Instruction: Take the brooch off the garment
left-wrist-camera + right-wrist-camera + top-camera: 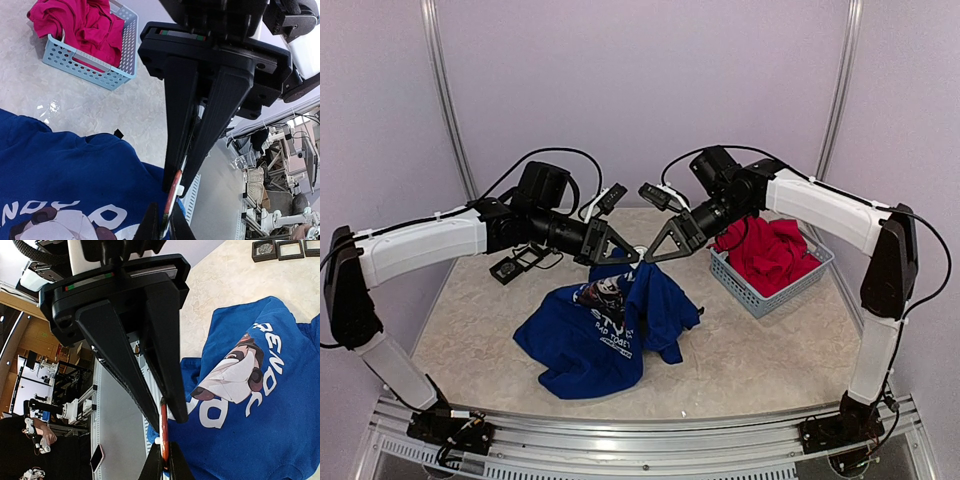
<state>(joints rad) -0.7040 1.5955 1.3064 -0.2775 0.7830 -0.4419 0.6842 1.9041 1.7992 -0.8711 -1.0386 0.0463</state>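
Fingers (616,256) tip-to-tip on brooch (172,194) above garment (588,345)

Brooch (173,192) and royal-blue T-shirt (605,335)
Brooch: thin, red-edged, seen edge-on at lower centre of both wrist views. T-shirt: short-sleeved, crumpled at centre of the top view, white-lettered print upward, one fold raised into a peak.

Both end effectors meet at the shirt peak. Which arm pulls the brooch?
Left, probably: the left end effector is shut on the red piece, with the black cases on its side. The right end effector, shut at the same spot, can steady the blue T-shirt.
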